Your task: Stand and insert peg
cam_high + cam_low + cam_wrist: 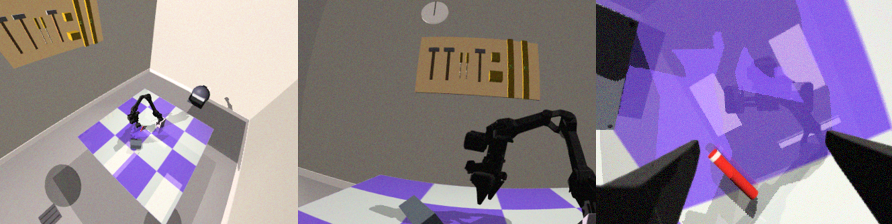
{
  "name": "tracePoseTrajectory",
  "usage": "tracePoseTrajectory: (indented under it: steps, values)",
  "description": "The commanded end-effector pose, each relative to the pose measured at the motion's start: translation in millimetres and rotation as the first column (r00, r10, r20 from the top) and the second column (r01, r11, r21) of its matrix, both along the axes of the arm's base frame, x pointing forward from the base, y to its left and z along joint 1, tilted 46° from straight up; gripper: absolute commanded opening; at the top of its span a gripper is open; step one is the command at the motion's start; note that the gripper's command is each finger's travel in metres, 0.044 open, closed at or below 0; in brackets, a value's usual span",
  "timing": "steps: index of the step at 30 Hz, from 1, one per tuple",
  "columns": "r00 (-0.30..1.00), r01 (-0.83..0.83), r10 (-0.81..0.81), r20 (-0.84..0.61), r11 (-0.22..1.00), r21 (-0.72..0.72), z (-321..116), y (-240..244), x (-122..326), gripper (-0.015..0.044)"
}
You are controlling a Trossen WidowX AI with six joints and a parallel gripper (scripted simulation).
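The red peg [142, 128] [736, 176] lies flat on the table. In the wrist view its white band is at the upper-left end and its plain end points to the lower right. My gripper [484, 201] [762, 141] is open and empty, pointing down above the table. The peg shows between and below the fingertips, nearer the left finger. The grey sloped panel block [135, 144] [415, 207] stands apart from the peg; a dark and grey block [607, 102] at the left edge of the wrist view seems to be the same. Its hole cannot be made out.
The table [135, 171] [331, 204] has a purple and white checkered top. Arm shadows fall across it around the peg. The arm's base is to the right in the exterior view. A tool board [50, 50] [449, 88] hangs on the wall behind.
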State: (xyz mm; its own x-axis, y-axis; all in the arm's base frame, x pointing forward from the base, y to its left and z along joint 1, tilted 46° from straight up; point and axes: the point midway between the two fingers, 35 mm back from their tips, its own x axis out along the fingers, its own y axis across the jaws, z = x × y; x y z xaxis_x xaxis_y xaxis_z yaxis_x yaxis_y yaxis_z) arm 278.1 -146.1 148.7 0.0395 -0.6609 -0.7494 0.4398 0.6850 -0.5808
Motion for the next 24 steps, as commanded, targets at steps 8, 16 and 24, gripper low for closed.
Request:
tracePoseTrajectory:
  steps: [8, 16, 24]
  values:
    - [0.920, -0.235, 0.229, -0.317, 0.972, 0.018, -33.9, 36.6, -9.7, 0.0440]
    - [0.784, -0.382, 0.358, -0.506, 0.922, 0.059, -50.8, 58.5, -19.4, 0.0440]
    - [0.770, -0.394, 0.367, -0.521, 0.917, 0.064, -52.1, 60.2, -20.3, 0.0440]
